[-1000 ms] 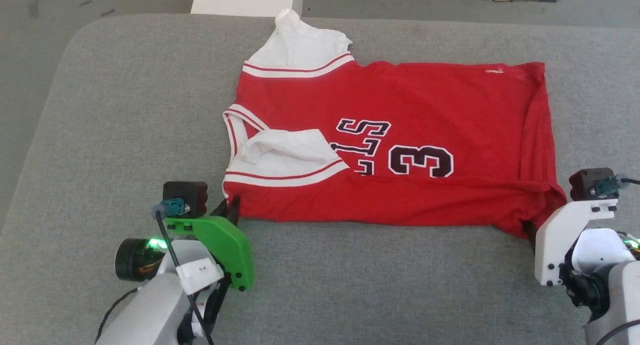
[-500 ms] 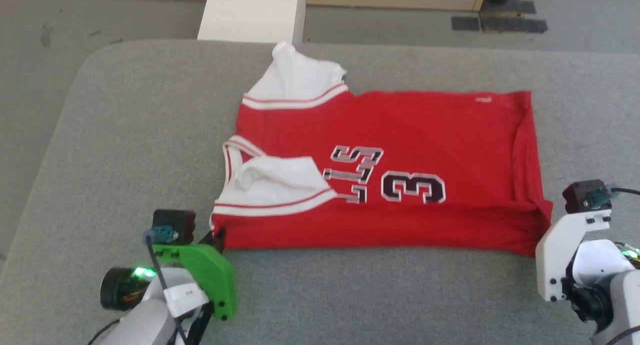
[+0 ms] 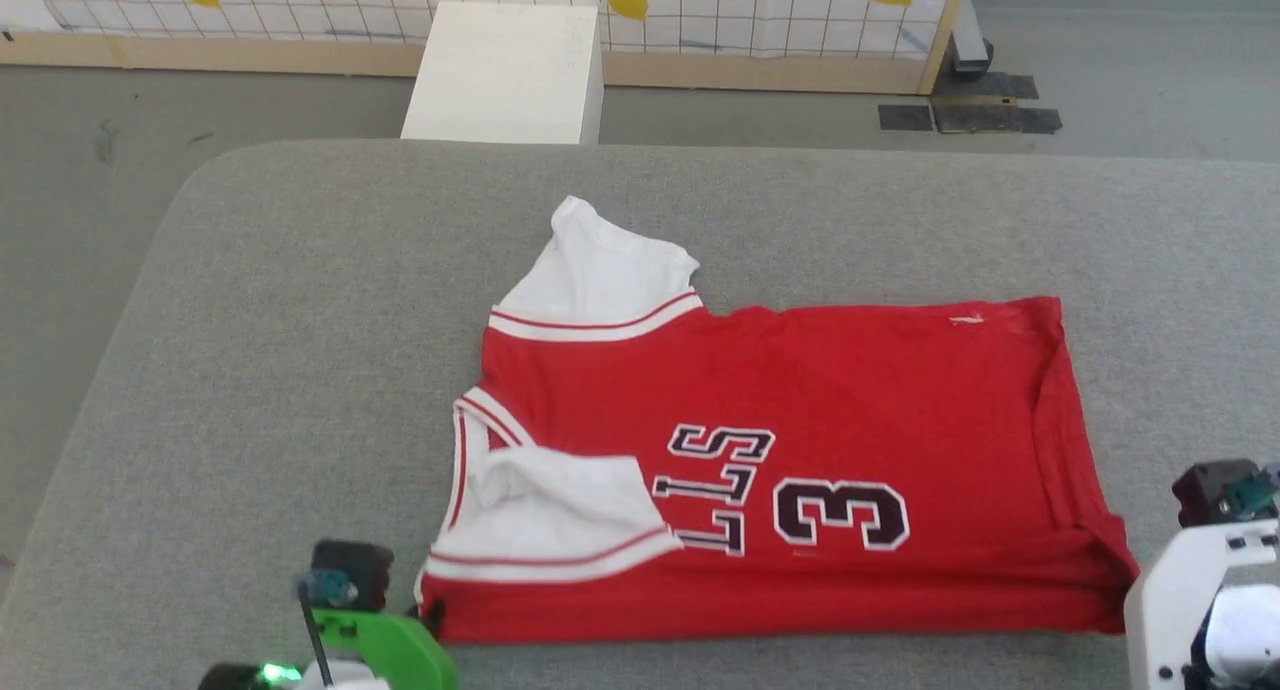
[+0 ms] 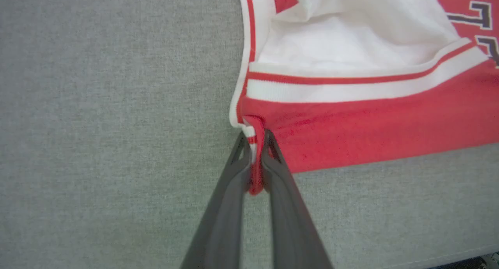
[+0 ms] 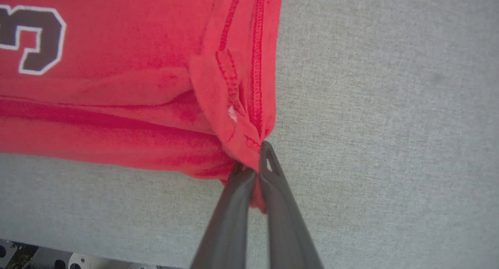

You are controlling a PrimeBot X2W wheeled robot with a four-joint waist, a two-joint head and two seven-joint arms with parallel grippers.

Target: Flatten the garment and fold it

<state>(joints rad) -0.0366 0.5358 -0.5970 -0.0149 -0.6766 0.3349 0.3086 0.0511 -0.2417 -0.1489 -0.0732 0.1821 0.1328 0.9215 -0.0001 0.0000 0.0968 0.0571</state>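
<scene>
The garment point(image 3: 800, 390), a red jersey with white sleeves and a black 3, lies spread sideways on the grey table point(image 3: 250, 320), its near edge doubled under. The near sleeve point(image 3: 560, 500) is folded onto the chest and the far sleeve point(image 3: 600, 270) sticks out. My left gripper point(image 4: 255, 144) is shut on the garment's point(image 4: 370, 121) striped collar-side near corner, seen at the head view's lower left point(image 3: 428, 615). My right gripper point(image 5: 255, 160) is shut on the garment's point(image 5: 117, 85) stitched hem corner. In the head view its fingers are hidden behind the white wrist housing point(image 3: 1190, 590).
A white box point(image 3: 505, 70) stands on the floor past the table's far edge, in front of a lemon-patterned partition point(image 3: 700, 10). Dark mats point(image 3: 960, 118) lie on the floor at the far right. The table's near edge point(image 5: 39, 238) runs close behind both grippers.
The head camera has tilted up, so table and garment sit lower in the picture. My right gripper has closed on the hem corner. The left gripper keeps its grip.
</scene>
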